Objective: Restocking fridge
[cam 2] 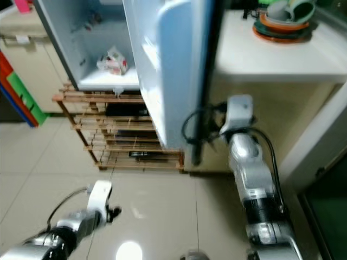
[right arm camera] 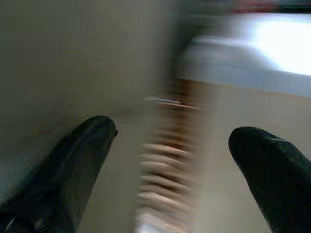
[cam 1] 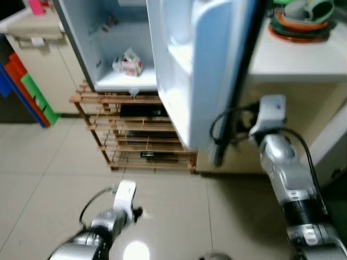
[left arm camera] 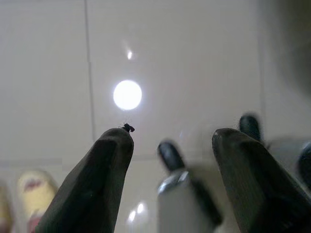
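Pale floor tiles point(cam 1: 49, 179) spread under a small fridge point(cam 1: 108, 49) that stands on a slatted wooden rack point(cam 1: 135, 135) beside a cream counter point(cam 1: 303, 65), and its door point(cam 1: 200, 70) hangs open toward the robot. Raised to the door's lower outer edge, the right gripper point(right arm camera: 170, 160) has its two black fingers spread wide with nothing between them; the wrist view looking along them is smeared, showing only the rack, the cream counter with its white top and the door's dark outer face, so I cannot tell whether a finger touches the door. Low over the tiles, the left gripper point(left arm camera: 170, 145) is likewise spread and empty, aimed down at the floor, where a pale packet point(left arm camera: 34, 194) lies at the edge of its wrist view. Inside the fridge a crinkled red-and-white packet point(cam 1: 128, 63) sits on the bottom shelf; whether it is stock already put in or something that was there all along, the pictures do not settle. My worry is the door: the right arm is close against its edge, and a careless swing could knock it wider into the counter or swing it shut on the cavity. Stacked bowls point(cam 1: 301, 19) sit on the counter above, so a jolt could rattle them. Blur in the right wrist view suggests motion, which makes any contact harder to judge.
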{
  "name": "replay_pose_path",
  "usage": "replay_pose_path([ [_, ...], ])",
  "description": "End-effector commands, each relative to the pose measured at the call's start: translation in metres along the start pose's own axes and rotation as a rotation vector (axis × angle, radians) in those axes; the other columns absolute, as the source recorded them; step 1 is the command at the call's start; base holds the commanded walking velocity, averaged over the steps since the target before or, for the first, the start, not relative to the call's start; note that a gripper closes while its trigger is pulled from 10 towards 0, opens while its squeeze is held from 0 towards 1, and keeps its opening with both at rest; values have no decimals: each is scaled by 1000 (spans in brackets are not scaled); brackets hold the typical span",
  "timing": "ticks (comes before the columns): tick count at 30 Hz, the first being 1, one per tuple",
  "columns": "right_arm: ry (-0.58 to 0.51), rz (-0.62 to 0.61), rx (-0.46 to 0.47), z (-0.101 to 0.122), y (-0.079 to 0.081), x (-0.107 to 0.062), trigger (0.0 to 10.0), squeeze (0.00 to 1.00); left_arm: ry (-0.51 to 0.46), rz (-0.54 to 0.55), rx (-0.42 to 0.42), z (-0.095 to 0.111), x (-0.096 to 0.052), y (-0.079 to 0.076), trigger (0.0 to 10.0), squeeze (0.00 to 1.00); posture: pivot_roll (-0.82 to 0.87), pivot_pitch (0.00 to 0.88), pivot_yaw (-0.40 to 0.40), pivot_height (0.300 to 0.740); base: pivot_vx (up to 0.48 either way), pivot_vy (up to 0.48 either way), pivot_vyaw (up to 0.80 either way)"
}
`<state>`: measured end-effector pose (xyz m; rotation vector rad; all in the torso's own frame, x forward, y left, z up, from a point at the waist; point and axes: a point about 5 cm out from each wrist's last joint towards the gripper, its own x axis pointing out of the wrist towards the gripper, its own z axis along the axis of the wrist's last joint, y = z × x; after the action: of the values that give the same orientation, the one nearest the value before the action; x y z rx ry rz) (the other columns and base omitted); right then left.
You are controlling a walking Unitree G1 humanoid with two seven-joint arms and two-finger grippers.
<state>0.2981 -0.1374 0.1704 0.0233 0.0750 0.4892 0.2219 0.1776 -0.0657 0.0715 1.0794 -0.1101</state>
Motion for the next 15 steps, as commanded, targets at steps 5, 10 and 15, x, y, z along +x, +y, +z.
replay_pose_path([
  [5,90,36,75,-13,-15,-18,10000,0,7,-7,24,-1,0,0,10000,0,-214,0,68,740,0,0,0],
  [10,156,-368,-35,-32,-62,-21,10000,0,-183,-5,37,30,-3,0,10000,0,-220,0,72,740,0,0,0],
  [15,84,-634,-136,-29,-81,-33,10000,0,-548,-36,-32,89,-18,-11,10000,0,-201,0,64,740,0,0,0],
])
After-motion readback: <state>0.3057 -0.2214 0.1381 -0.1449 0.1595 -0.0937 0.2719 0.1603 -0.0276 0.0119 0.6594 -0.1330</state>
